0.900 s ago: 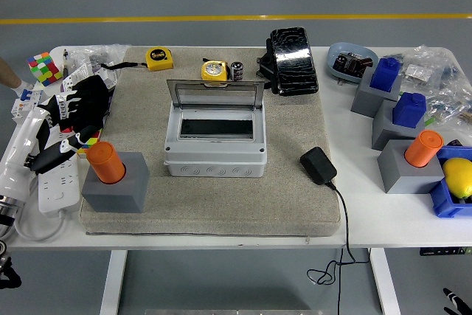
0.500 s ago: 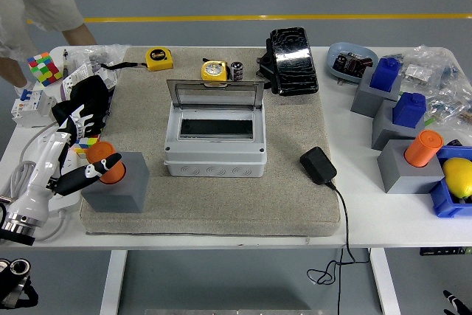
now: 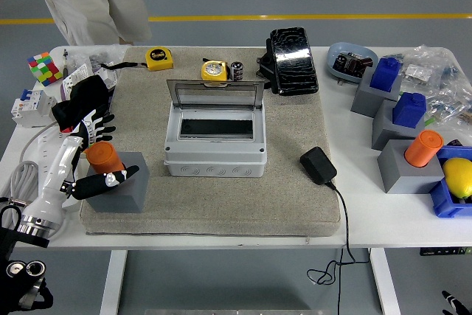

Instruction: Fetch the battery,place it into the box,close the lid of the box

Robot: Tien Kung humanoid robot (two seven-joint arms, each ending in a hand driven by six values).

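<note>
I can't read any text here; the yellow tape measure at the mat's far edge carries a dark round label, but its print is too small to make out.

An orange cylindrical battery stands upright in a grey block at the mat's front left. The grey box sits mid-mat, its clear lid raised open at the back.
</note>
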